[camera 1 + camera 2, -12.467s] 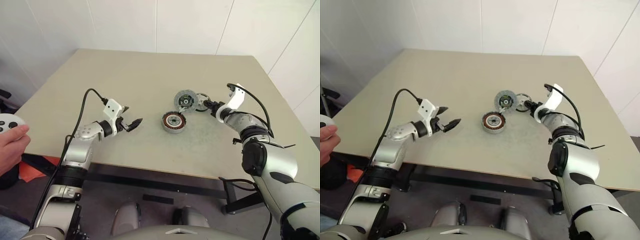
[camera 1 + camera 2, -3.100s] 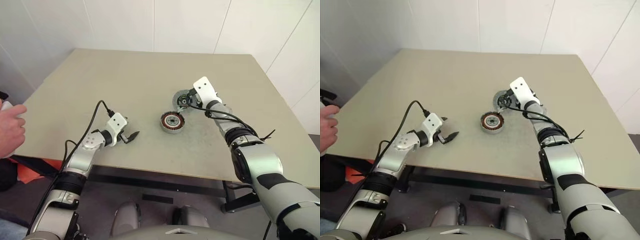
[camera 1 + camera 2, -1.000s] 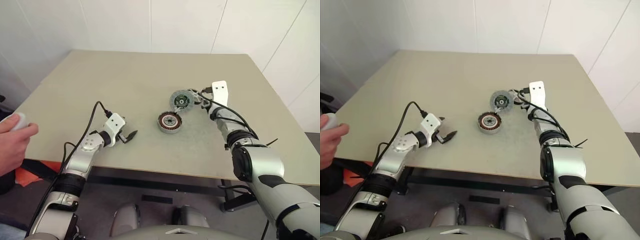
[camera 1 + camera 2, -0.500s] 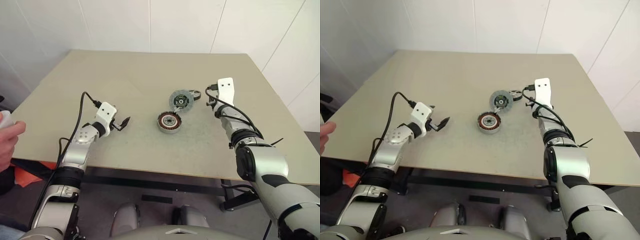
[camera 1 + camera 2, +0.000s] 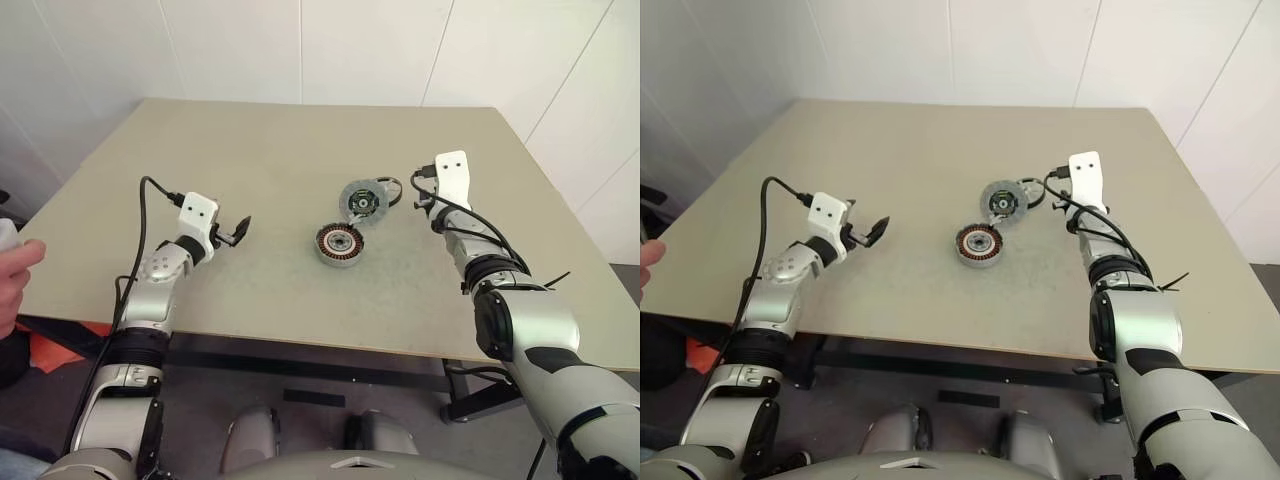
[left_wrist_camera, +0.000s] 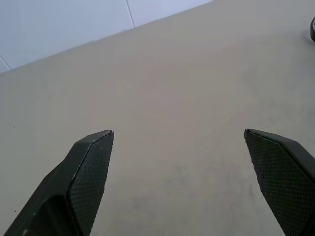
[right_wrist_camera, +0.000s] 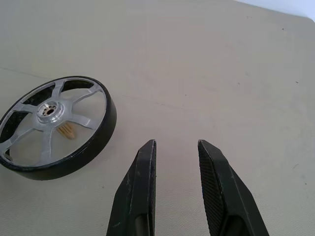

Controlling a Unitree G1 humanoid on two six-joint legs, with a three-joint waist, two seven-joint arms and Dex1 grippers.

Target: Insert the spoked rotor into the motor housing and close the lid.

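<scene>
Since a second ago the left arm has lifted and swung outward, so the left gripper (image 5: 236,232) now hangs above the table (image 5: 250,140) well to the left of the motor housing (image 5: 340,243), farther from it than before. Its two black fingers (image 6: 91,162) are spread wide with only bare tabletop between them. Over the same second the right gripper (image 7: 176,142) has stayed almost still and now sits to the right of the housing and a little beyond it. Its fingers are parted by a narrow gap and pinch nothing. The housing lies flat near the middle of the table, its ring of copper windings and silver centre facing up and uncovered. The lid stands tilted up from the housing's far rim, its inner face turned toward the robot. The spoked rotor (image 7: 54,125) lies flat on the table beyond the housing and just right of the lid. In the right wrist view it rests beside the right gripper's fingers, apart from them, with its black rim and silver spokes showing. A person's hand (image 5: 15,275) shows at the table's near left edge, far to the left of the housing.
</scene>
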